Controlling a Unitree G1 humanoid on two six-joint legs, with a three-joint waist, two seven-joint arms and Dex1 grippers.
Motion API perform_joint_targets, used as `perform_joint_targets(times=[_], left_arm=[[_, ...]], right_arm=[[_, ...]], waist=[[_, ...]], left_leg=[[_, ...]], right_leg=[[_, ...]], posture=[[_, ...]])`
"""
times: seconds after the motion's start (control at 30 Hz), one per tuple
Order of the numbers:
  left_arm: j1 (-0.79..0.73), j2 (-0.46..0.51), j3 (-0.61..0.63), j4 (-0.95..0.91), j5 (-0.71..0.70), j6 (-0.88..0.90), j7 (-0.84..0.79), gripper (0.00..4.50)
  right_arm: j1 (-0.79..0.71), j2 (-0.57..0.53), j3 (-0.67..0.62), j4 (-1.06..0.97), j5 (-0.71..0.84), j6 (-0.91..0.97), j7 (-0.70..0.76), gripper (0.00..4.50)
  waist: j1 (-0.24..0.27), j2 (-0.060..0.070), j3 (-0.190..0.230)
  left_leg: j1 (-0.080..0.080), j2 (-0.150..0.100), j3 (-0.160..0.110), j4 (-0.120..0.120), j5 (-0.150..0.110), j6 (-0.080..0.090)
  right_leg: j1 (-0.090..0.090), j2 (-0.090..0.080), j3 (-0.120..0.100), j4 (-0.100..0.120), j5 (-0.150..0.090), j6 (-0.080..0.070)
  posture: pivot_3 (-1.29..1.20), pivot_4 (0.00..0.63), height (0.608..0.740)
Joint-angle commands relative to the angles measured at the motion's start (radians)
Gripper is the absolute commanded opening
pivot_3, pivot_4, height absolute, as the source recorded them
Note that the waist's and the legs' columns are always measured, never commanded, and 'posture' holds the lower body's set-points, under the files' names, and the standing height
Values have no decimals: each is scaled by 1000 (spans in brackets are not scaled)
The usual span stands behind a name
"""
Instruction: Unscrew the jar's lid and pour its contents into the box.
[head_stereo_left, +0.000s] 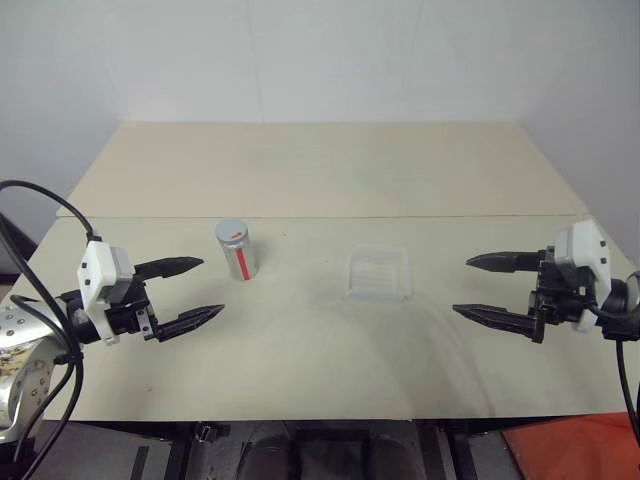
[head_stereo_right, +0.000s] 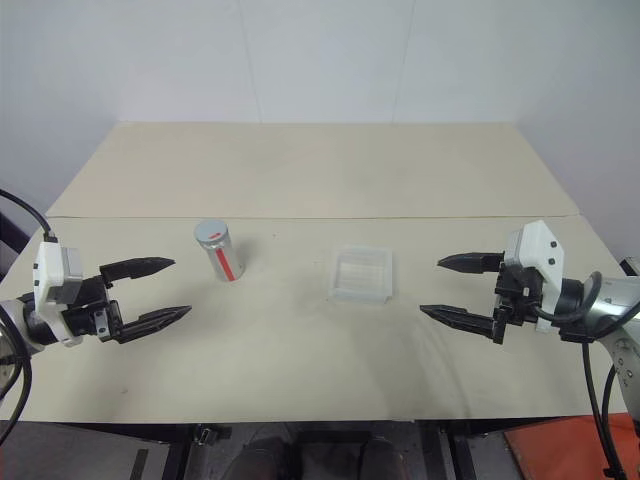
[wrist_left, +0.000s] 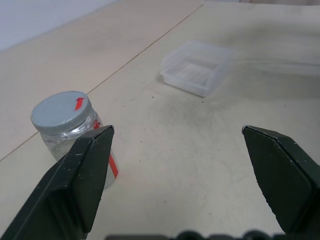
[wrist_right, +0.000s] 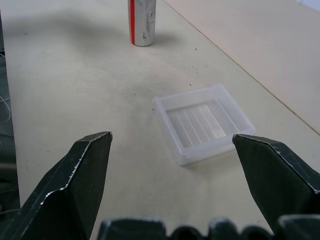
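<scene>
1. Your left gripper (head_stereo_left: 195, 290) hangs over the table (head_stereo_left: 300, 170) with jaws wide, holding nothing.
2. Your right gripper (head_stereo_left: 478, 288) matches it, wide and empty.
3. The jar (head_stereo_left: 236, 252) stands upright near your left gripper, lid (head_stereo_left: 231, 232) on.
4. The box (head_stereo_left: 379, 273) sits between jar and right gripper.

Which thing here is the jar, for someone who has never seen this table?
On the beige table, look toward the robot's left gripper. Beside it stands a small clear cylindrical jar, upright. Unlike the flat clear plastic tray, it has a silver-grey lid and red stripe.
</scene>
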Motion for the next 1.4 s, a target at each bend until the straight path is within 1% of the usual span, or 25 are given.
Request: perform_joint_targets(times=[0.03, 0.4, 0.47, 0.53, 0.63, 0.73, 0.8, 0.87, 0.93, 1.07, 1.17, 1.2, 1.23, 1.33, 1.37, 1.4], left_arm=[[-1, 4, 19, -18, -16, -8, 1, 4462], [0, -7, 15, -27, -14, -9, 20, 4462], [-1, -16, 0, -38, 2, -5, 49, 4462], [5, -30, -27, -47, 53, -3, 108, 4462], [18, -98, -44, -92, 79, 20, 235, 4462], [13, -192, -65, -151, 101, 50, 384, 4462], [8, -234, -75, -205, 58, 151, 480, 4462], [7, -271, -92, -253, 61, 216, 573, 4462], [20, -302, -115, -289, 98, 231, 636, 4462], [53, -399, -161, -341, 180, 232, 792, 4462], [63, -501, -194, -378, 265, 247, 957, 4462], [66, -530, -210, -382, 303, 237, 1001, 4462], [68, -550, -235, -383, 348, 220, 1036, 4462], [62, -588, -319, -363, 474, 148, 1102, 4462], [60, -595, -338, -354, 503, 127, 1113, 4462], [46, -622, -347, -340, 522, 117, 1140, 4462]], right_arm=[[-9, -19, -31, -16, 13, -2, 8, 4500], [-13, -20, -30, -12, 11, -4, 21, 4500], [-14, -19, -29, -12, 11, -4, 20, 4500], [-14, -18, -25, -12, 10, -2, 19, 4500], [-14, -22, -20, -7, 6, -5, 27, 4500], [-29, -23, -7, 4, 3, -9, 35, 4500], [-46, -23, 6, 13, -1, -10, 41, 4500], [-59, -24, 16, 21, -4, -11, 47, 4500], [-69, -24, 23, 28, -7, -12, 54, 4500], [-82, -23, 33, 38, -11, -14, 62, 4500], [-80, -19, 34, 35, -13, -16, 63, 4500], [-79, -18, 33, 34, -13, -17, 62, 4500], [-78, -16, 31, 34, -12, -16, 61, 4500], [-76, -11, 32, 33, -14, -17, 57, 4500], [-76, -10, 34, 33, -15, -18, 57, 4500], [-79, -10, 35, 34, -15, -19, 58, 4500]], waist=[[0, 0, 0], [0, 0, 0], [0, 0, 0], [0, 0, 0], [1, 0, 0], [2, 0, 0], [2, 0, 0], [1, 0, 0], [2, 0, 0], [1, 0, 0], [2, 0, 0], [2, -1, 0], [3, -1, 0], [4, 0, 0], [4, 0, 0], [4, 0, 0]], left_leg=[[0, 0, 0, 0, 0, 0], [0, 0, 0, 0, 0, 0], [0, 0, 0, 0, 0, 0], [0, 0, 0, 0, 0, 0], [0, 0, 0, 0, 0, 0], [0, 0, -1, 0, 0, 0], [0, 0, -1, 0, 0, 0], [1, 0, -2, 0, 0, 0], [1, 0, -2, 0, 0, 0], [1, 0, -2, 0, 0, 0], [4, 0, -2, 0, -1, 1], [6, 0, -2, 0, -2, 3], [9, 0, -3, -1, -3, 5], [11, -1, -3, -1, -6, 7], [11, -1, -3, -1, -6, 7], [10, -1, -3, -1, -6, 7]], right_leg=[[0, 0, 0, 0, 0, 0], [0, 0, 0, 0, 0, 0], [0, 0, 0, 0, 0, 0], [0, 0, 0, 0, 0, 0], [0, 0, 0, 0, 0, 0], [1, 0, 0, 0, 0, 0], [1, -1, 0, 0, 0, 0], [2, -1, 0, 0, 0, 0], [2, -1, 0, 0, 0, 0], [3, -1, 1, 0, 0, 0], [6, -1, 0, -1, 0, 0], [9, -1, 0, -3, 0, 0], [13, -1, -1, -10, 0, 0], [15, -2, -1, -10, 0, 0], [15, -3, -1, -10, 0, 0], [15, -3, -1, -11, 0, 0]], posture=[[0, 150, 740], [0, 150, 740], [0, 150, 740], [0, 150, 740], [0, 150, 740], [0, 150, 740], [0, 150, 740], [0, 150, 740], [0, 150, 740], [0, 150, 740], [0, 150, 740], [0, 150, 740], [0, 150, 740], [0, 150, 740], [0, 150, 740], [0, 150, 740]])
